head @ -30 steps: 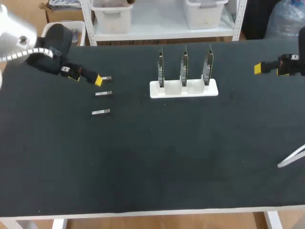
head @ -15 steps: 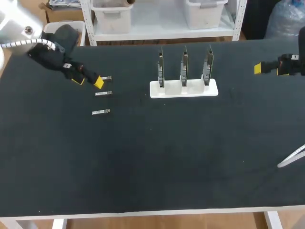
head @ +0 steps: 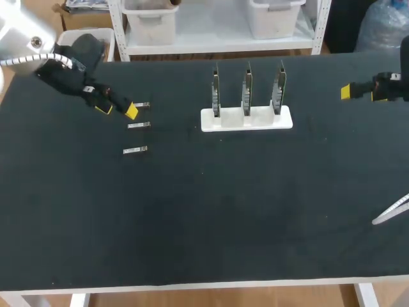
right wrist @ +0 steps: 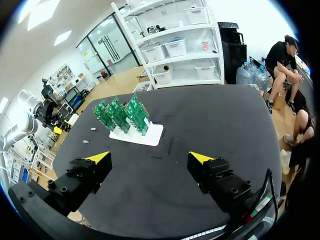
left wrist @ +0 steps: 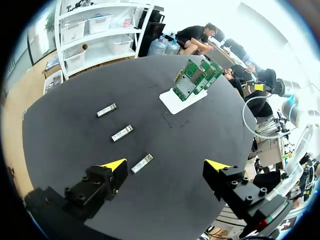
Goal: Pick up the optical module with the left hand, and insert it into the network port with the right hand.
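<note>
Three small silver rectangular optical modules lie flat in a loose column at the left of the black desk [head: 192, 211]: the rear module [head: 142, 105], the middle module [head: 138, 125] and the front module [head: 135, 150], each apart from the others and none moved since a second ago. The left pincer [head: 117, 109] hangs near the modules, released, its yellow tips spread wide around nothing. In the left wrist view the front module lies nearest the gap, nearer one finger [left wrist: 114, 165]. Over the last second the left arm [head: 64, 64] has turned at the wrist, barely shifting in the final half second. Near the middle stands a white holder [head: 246, 119] with three upright green circuit boards [head: 246, 89]. The right pincer [head: 361, 93] hovers released near the desk's right edge, unchanged.
</note>
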Controlling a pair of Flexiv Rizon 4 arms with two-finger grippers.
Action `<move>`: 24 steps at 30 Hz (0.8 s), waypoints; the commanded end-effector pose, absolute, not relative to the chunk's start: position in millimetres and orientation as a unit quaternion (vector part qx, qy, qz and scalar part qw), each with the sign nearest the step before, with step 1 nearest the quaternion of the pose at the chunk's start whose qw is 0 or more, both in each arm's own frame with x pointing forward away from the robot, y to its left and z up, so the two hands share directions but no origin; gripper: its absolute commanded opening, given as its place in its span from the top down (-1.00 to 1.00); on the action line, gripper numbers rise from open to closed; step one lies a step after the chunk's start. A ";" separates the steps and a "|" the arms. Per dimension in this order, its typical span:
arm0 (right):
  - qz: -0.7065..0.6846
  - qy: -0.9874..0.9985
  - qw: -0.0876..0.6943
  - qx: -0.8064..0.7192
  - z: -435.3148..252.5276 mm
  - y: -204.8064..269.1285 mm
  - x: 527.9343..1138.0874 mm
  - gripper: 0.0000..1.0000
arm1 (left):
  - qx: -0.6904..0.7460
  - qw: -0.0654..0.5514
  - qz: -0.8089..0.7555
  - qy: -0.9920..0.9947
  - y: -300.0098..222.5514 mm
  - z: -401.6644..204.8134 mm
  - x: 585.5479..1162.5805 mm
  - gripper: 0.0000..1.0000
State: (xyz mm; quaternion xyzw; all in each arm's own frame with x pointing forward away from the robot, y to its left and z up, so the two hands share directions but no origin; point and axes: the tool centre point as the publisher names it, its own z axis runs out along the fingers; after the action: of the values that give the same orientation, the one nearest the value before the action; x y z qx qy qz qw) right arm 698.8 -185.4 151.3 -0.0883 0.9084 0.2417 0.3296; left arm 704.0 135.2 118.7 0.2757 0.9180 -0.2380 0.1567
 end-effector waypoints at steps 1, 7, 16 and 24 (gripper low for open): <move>0.242 0.908 0.330 -0.088 151.1 -184.9 699.1 -1.00 | 0.277 0.157 -0.238 0.917 135.7 118.5 703.6 -1.00; 0.242 0.908 0.330 -0.088 151.1 -184.9 699.1 -1.00 | 0.363 0.136 -0.217 0.896 110.7 117.9 704.8 -1.00; 0.242 0.908 0.330 -0.088 151.1 -184.9 699.1 -1.00 | 0.409 0.083 -0.212 0.884 101.0 103.4 702.6 -1.00; 0.242 0.908 0.330 -0.088 151.1 -184.9 699.1 -1.00 | 0.385 0.052 -0.213 0.896 124.1 86.9 682.3 -1.00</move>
State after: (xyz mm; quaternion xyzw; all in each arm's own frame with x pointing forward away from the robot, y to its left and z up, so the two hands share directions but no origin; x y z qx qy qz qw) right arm 698.8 -185.4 151.3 -0.0883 0.9084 0.2417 0.3296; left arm 684.9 117.4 86.6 0.3890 0.8940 -0.2147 0.0571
